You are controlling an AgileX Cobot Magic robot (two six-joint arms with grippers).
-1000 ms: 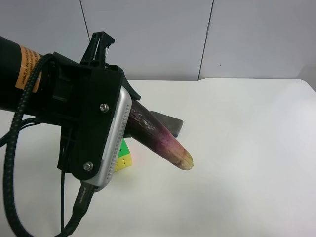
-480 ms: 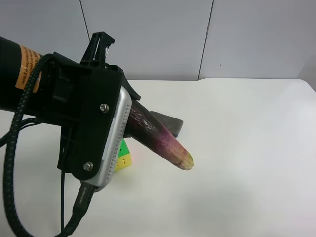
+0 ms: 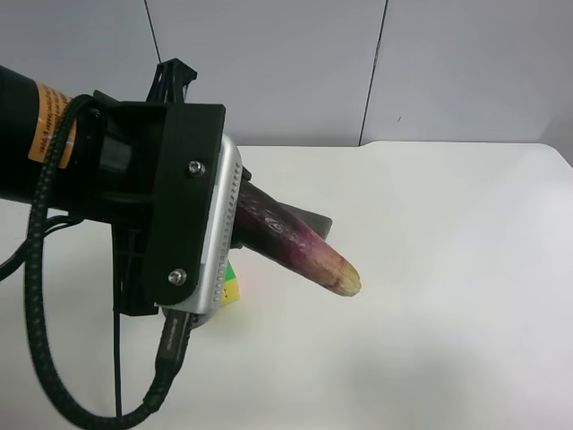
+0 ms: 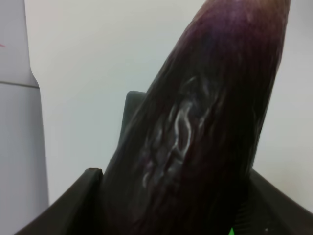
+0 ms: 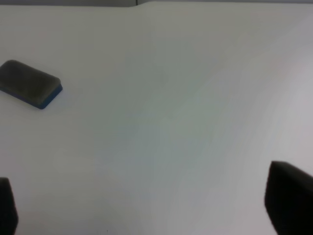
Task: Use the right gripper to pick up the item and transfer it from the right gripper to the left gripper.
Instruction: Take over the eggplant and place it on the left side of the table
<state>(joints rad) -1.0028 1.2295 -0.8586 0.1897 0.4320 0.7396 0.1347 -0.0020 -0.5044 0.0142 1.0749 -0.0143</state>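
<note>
From where I stand, the long, dark purple eggplant toy (image 3: 295, 244) is held up above the white table (image 3: 448, 269), its thick end clamped in the left gripper (image 4: 176, 210) and its pale stem tip pointing outward. The right gripper (image 5: 146, 200) is spread wide and empty, near a grey-blue eraser block (image 5: 30, 84). The toy looks light, stiff and glossy, perhaps slippery, so I'd say the thick middle is the safest hold.

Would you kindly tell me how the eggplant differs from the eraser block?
The eggplant is long, tapered and dark purple; the eraser block is a short, flat grey slab with a blue edge. The eggplant is held tilted above the table in the left gripper; the eraser block lies flat on it. Both look dark against it.
</note>
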